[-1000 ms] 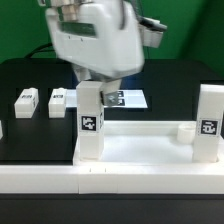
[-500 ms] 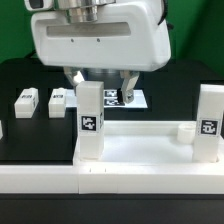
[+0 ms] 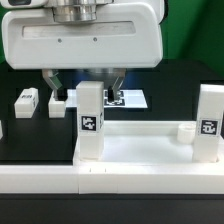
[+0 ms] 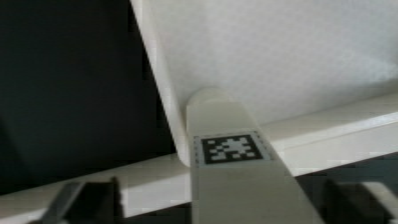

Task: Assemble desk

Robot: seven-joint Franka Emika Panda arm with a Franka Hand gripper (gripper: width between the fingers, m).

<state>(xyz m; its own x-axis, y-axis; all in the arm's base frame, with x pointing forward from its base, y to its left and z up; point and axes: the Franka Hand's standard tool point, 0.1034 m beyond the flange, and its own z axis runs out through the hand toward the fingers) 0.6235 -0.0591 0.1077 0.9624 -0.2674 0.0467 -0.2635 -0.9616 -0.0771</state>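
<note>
Moved to the exterior view's left, wide-open hand (image 3: 86, 85) hovers by one of two upright legs (image 3: 90, 122).

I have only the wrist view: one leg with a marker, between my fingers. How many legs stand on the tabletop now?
Observer: Two. The leg under the gripper stands at one corner of the tabletop. A second leg stands at the corner on the exterior view's right.
Operator: Are any legs not yet placed?
Observer: Yes, two loose legs lie on the black table, at the exterior view's left.
Operator: Is anything behind the gripper?
Observer: The marker board lies flat on the table there.
</note>
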